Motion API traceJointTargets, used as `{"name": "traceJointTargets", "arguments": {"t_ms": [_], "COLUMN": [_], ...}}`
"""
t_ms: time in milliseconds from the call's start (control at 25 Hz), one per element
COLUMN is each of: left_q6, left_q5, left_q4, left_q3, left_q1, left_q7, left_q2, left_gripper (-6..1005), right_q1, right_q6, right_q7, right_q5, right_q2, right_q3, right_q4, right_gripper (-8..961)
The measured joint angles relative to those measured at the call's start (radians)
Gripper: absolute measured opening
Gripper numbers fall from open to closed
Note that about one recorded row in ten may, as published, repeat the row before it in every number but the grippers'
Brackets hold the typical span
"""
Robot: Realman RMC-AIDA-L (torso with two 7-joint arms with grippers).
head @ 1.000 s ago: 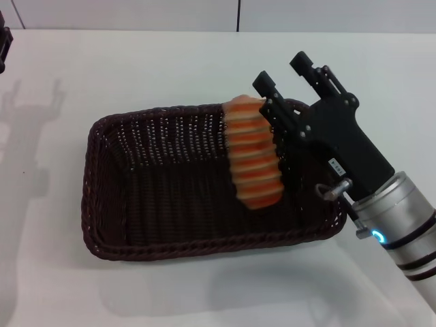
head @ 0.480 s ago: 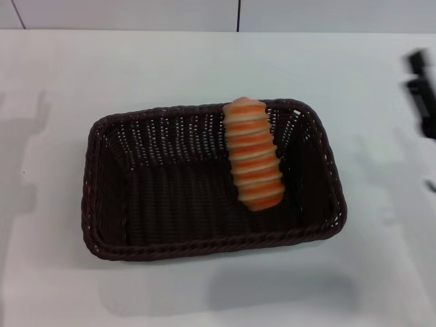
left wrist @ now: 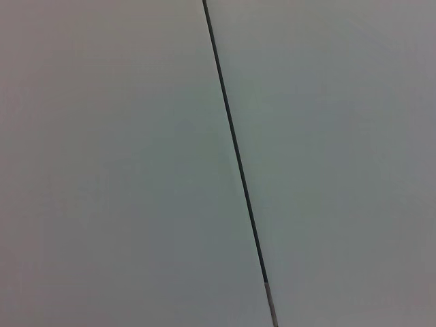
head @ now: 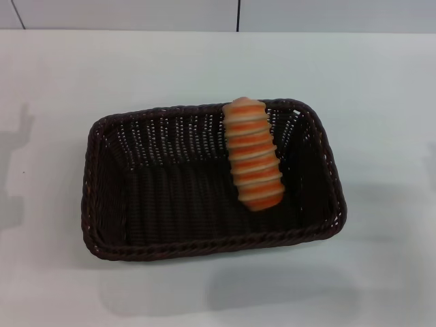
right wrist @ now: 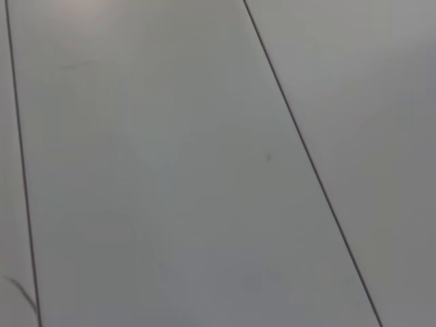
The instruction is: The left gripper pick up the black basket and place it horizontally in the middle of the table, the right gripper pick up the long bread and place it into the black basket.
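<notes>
In the head view the black basket [head: 170, 197] lies lengthwise across the middle of the white table [head: 381, 88]. The long bread [head: 253, 161], tan with orange stripes, rests inside the basket at its right half, one end leaning on the far rim. Neither gripper is in the head view. The left wrist view and the right wrist view show only plain pale panels with thin dark seams; no fingers, basket or bread show there.
A white wall with a dark vertical seam [head: 238, 15] runs behind the table's far edge. Faint shadows fall on the table's left side [head: 17, 163].
The right gripper, which stood open beside the bread in the basket a second ago, has drawn away to the right and left the head view. The bread stays in the basket.
</notes>
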Motion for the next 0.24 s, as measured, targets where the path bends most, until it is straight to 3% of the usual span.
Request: {"name": "traceJointTargets", "arguments": {"t_ms": [240], "left_q6": [0.009], "left_q5": [-0.001], "left_q4": [0.001], "left_q3": [0.000], "left_q1": [0.005], "left_q7": [0.000], "left_q2": [-0.001], "left_gripper": [791], "right_q1": [-0.007], "right_q6": [0.000], "right_q7": [-0.005], "right_q5": [0.029], "right_q2": [0.002], "right_q3": [0.002], "right_q4": [-0.010], "right_gripper": [795]}}
